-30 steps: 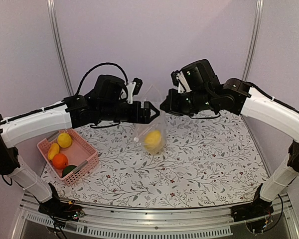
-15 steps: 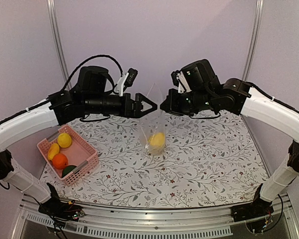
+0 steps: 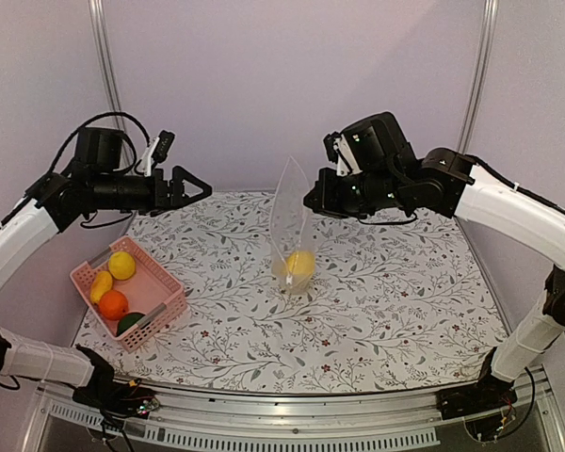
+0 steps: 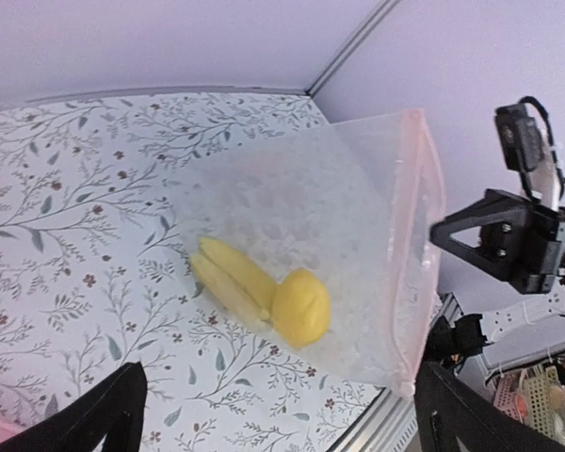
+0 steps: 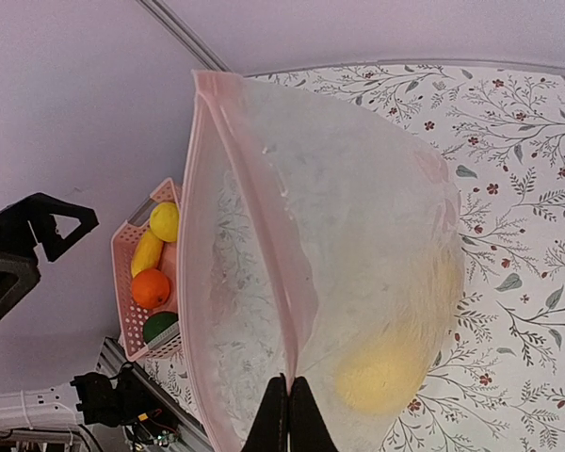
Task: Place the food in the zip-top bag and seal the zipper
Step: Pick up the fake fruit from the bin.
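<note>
With the right jaws clenched on the large clear plastic bag (image 3: 290, 218) hanging above the tabletop (image 3: 405, 292), we should lower the released left jaws squarely over the seemingly round orange fruit (image 3: 113, 303) in the pink slatted basket (image 3: 165, 307).

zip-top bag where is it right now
In the top view the zip-top bag hangs over the middle of the table, pinched at its mouth edge by the right gripper, right of the pink basket.

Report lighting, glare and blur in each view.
Top external: soft even light, faint shadows, no glare; the zip-top bag nearly vanishes against the wall. Left wrist: crinkled plastic hazes the banana and lemon; the left gripper's fingers are dark and soft. Right wrist: the bag fills the frame, blurring the lemon; the pink basket is crisp.
</note>
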